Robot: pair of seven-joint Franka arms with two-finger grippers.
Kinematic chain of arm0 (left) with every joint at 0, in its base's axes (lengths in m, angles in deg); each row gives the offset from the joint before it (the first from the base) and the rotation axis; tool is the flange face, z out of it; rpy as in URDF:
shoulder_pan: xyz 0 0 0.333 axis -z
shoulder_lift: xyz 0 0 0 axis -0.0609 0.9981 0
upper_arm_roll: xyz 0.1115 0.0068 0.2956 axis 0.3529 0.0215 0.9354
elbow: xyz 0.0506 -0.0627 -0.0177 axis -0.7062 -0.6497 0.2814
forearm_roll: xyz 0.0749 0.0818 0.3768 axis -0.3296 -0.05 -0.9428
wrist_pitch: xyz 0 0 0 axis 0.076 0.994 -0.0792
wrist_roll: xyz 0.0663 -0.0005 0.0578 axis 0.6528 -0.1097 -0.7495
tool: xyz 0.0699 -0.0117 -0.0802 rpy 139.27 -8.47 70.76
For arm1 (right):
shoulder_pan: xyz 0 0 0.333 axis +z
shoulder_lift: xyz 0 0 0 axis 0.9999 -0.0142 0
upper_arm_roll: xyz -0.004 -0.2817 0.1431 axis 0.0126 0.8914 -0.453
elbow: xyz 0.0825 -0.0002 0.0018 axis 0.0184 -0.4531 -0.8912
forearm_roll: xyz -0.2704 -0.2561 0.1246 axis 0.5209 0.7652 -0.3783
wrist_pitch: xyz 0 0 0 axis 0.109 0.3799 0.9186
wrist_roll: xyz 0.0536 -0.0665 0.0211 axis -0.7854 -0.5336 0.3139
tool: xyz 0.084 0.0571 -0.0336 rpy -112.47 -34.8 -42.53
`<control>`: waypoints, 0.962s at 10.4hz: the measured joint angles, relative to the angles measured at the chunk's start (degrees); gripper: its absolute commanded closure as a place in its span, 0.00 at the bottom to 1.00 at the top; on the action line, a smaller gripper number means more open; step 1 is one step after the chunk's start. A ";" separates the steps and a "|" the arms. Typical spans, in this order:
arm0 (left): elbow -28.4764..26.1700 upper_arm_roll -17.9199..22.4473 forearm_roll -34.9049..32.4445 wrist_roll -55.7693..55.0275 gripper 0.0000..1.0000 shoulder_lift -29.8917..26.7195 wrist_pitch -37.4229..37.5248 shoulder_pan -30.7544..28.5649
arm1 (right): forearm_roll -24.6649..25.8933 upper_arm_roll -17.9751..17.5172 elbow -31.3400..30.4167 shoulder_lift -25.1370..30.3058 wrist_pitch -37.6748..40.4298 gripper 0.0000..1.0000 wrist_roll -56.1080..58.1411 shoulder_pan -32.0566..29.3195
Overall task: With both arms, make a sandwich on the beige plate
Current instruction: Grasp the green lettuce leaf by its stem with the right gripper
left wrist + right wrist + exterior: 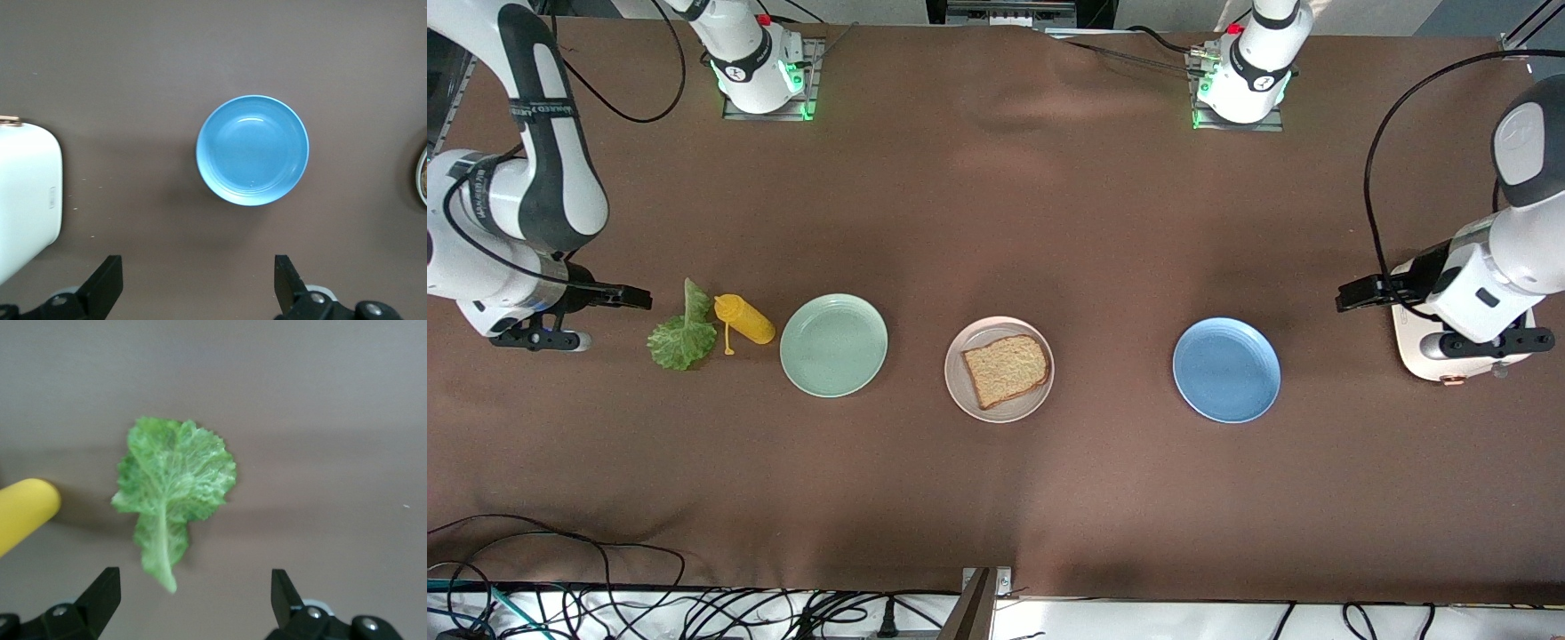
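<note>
Pictured: one bread slice (1006,370) on beige plate (959,388); lettuce (682,336) on surface (996,222) beside open right end effector (640,298); open left end effector (1347,298) near blue plate (1226,370).

Left hand (1343,298) agape at blue plate end, right hand (645,298) agape at lettuce end

brown speckled bread (1005,370) is showing on a beige plate (959,391); mint plate (833,345), blue plate (1226,370), yellow bottle (745,321), and veined green lettuce (682,338) are showing on brown cloth (996,222).
</note>
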 measured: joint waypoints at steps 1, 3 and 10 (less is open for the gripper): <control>-0.37 0.00 -0.64 0.00 0.00 -1.24 1.12 -0.49 | -0.01 -0.20 -4.24 -0.69 -6.03 0.00 -0.32 0.05; -1.91 -0.20 -1.95 0.00 0.00 -2.54 1.82 -0.54 | -0.02 -1.31 -8.93 -2.74 -12.93 0.00 -1.67 0.51; -3.13 -0.82 -2.04 -0.05 0.00 -3.84 2.40 -0.54 | -0.02 -1.76 -9.09 -6.00 -17.21 0.99 -2.51 2.17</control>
